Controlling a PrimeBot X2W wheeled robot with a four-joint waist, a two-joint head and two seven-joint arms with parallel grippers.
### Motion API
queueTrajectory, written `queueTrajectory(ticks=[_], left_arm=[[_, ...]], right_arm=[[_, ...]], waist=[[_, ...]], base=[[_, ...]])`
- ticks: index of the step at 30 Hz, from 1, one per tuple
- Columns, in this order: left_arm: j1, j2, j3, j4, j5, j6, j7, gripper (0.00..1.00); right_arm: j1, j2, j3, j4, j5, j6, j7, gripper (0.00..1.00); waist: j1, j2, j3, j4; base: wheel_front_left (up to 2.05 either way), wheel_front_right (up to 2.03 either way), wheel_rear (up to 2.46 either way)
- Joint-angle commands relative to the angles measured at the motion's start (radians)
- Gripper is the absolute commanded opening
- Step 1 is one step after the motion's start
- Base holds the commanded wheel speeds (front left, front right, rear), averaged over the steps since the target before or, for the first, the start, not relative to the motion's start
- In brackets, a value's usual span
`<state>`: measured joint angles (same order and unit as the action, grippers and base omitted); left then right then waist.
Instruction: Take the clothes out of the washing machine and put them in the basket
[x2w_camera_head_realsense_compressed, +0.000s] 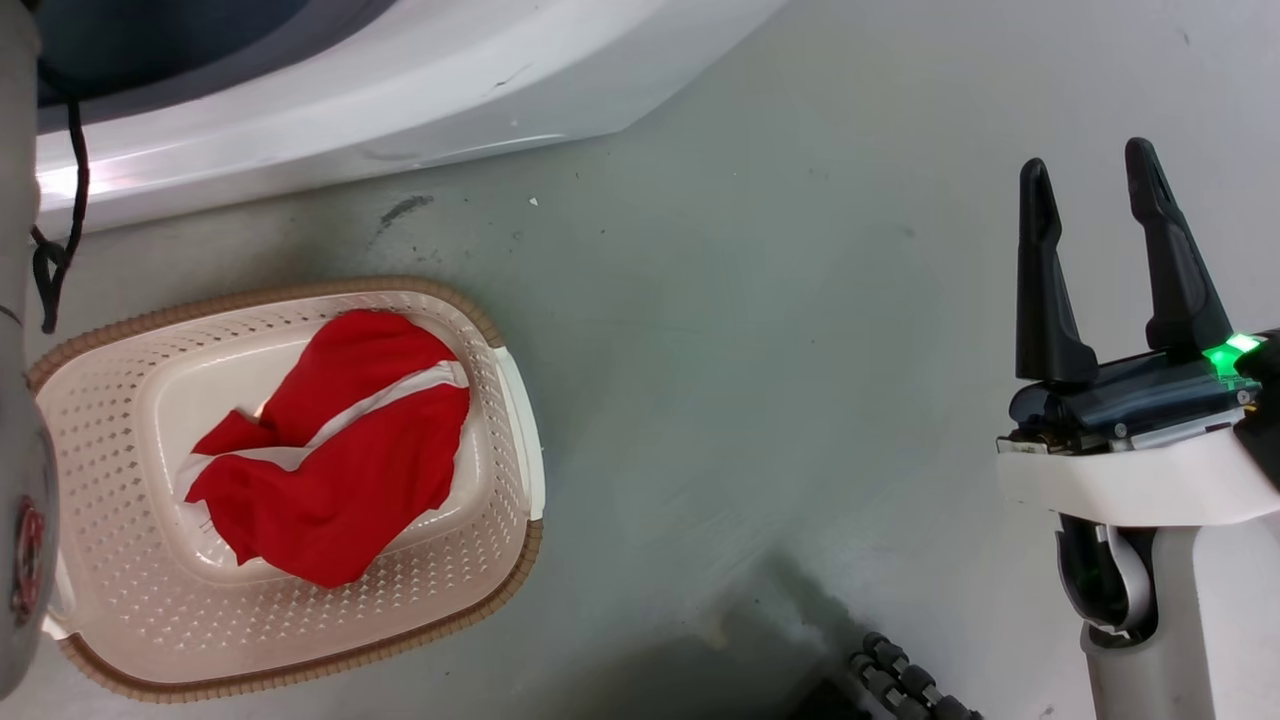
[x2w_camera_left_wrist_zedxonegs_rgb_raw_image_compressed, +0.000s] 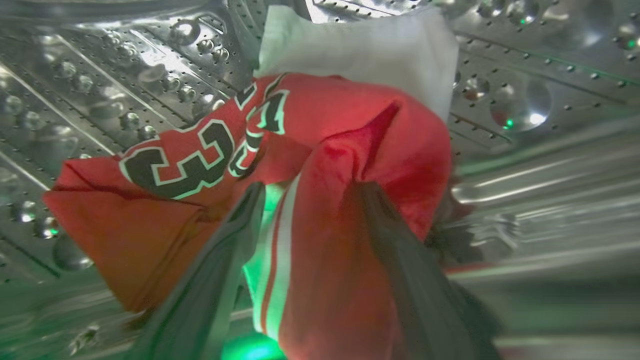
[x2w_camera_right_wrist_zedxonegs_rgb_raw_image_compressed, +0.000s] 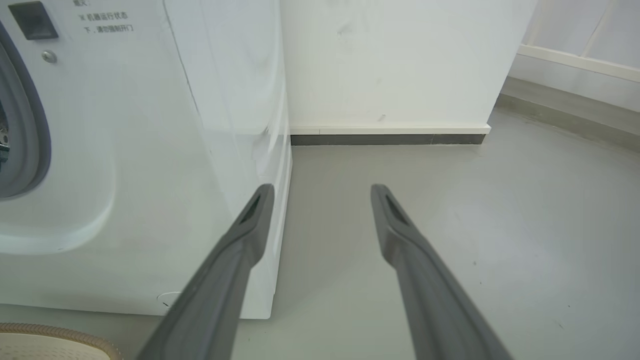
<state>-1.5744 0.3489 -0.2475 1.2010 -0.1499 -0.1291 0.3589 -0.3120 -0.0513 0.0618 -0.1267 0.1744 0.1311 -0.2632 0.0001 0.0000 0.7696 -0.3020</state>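
the left gripper (x2w_camera_left_wrist_zedxonegs_rgb_raw_image_compressed: 312, 192) is inside the steel drum (x2w_camera_left_wrist_zedxonegs_rgb_raw_image_compressed: 100, 75) of the washing machine (x2w_camera_head_realsense_compressed: 350, 90), its two dark fingers (x2w_camera_left_wrist_zedxonegs_rgb_raw_image_compressed: 220, 260) spread apart rather than pressed together. the red jersey (x2w_camera_left_wrist_zedxonegs_rgb_raw_image_compressed: 325, 125) lies right at them: a fold of it with white stripes fills the gap between the fingers and spills over both tips, while the part with black, white-edged numbers spreads off to the left of the wrist view against the dimpled drum wall. a white cloth (x2w_camera_left_wrist_zedxonegs_rgb_raw_image_compressed: 360, 50) sits just behind the jersey, deeper in the drum. whether the fingers press the fabric cannot be told; they stand wide. the other red garment (x2w_camera_head_realsense_compressed: 340, 460), with a white stripe across it, lies crumpled in the middle of the basket (x2w_camera_head_realsense_compressed: 110, 440), which stands on the grey floor (x2w_camera_head_realsense_compressed: 750, 350) just in front of the machine. the right gripper (x2w_camera_head_realsense_compressed: 1088, 165) hangs over bare floor well apart from the basket, fingers spread and holding nothing; in its own wrist view it (x2w_camera_right_wrist_zedxonegs_rgb_raw_image_compressed: 322, 190) points past the machine's white front corner (x2w_camera_right_wrist_zedxonegs_rgb_raw_image_compressed: 150, 150).
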Motion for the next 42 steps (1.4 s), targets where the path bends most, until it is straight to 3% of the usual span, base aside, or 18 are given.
queueTrajectory(ticks=[1, 5, 6, 7, 17, 23, 35, 42], left_arm=[[-0.01, 0.006, -0.006, 0.008, -0.008, 0.0, 0.008, 1.0], [-0.025, 0.008, -0.028, 0.017, -0.028, 0.0, 0.023, 1.0], [-0.027, 0.011, -0.033, 0.018, -0.029, 0.0, 0.02, 0.07], [-0.031, 0.016, -0.035, 0.019, -0.031, 0.0, 0.012, 0.0], [-0.037, 0.034, -0.045, 0.029, -0.068, 0.0, -0.085, 0.0], [0.036, 0.016, -0.041, 0.027, -0.117, 0.0, -0.215, 0.0], [0.321, -0.001, -0.14, -0.025, -0.198, 0.0, -0.507, 0.0], [0.499, -0.01, -0.189, -0.095, -0.275, 0.0, -0.599, 0.0]], right_arm=[[-0.02, 0.002, -0.001, -0.003, 0.003, -0.001, -0.002, 1.0], [-0.022, 0.002, -0.003, -0.001, 0.008, -0.001, -0.002, 1.0], [-0.021, 0.002, -0.004, -0.001, 0.009, -0.001, -0.002, 1.0], [-0.02, 0.002, -0.004, 0.0, 0.009, -0.001, -0.002, 1.0], [-0.023, 0.002, -0.009, 0.013, 0.002, -0.001, -0.002, 1.0], [0.0, 0.002, -0.008, 0.025, -0.011, -0.001, -0.002, 1.0], [0.082, 0.002, -0.003, 0.056, -0.054, -0.001, -0.002, 1.0], [0.157, 0.002, 0.002, 0.078, -0.084, -0.001, -0.002, 1.0]], waist=[[-0.0001, 0.0, 0.009, -0.005], [-0.0001, 0.0, 0.018, -0.008], [-0.0001, 0.0, 0.019, -0.008], [-0.0001, 0.0, 0.021, -0.009], [-0.0001, 0.0, 0.006, 0.002], [-0.0001, 0.0, -0.058, 0.02], [-0.0001, 0.0, -0.263, 0.08], [-0.0001, 0.0, -0.391, 0.119]], base=[[0.0, 0.0, 0.0], [0.0, 0.0, 0.0], [0.0, 0.0, 0.0], [0.0, 0.0, 0.0], [0.0, 0.0, 0.0], [0.0, 0.0, 0.0], [0.0, 0.0, 0.0], [0.0, 0.0, 0.0]])
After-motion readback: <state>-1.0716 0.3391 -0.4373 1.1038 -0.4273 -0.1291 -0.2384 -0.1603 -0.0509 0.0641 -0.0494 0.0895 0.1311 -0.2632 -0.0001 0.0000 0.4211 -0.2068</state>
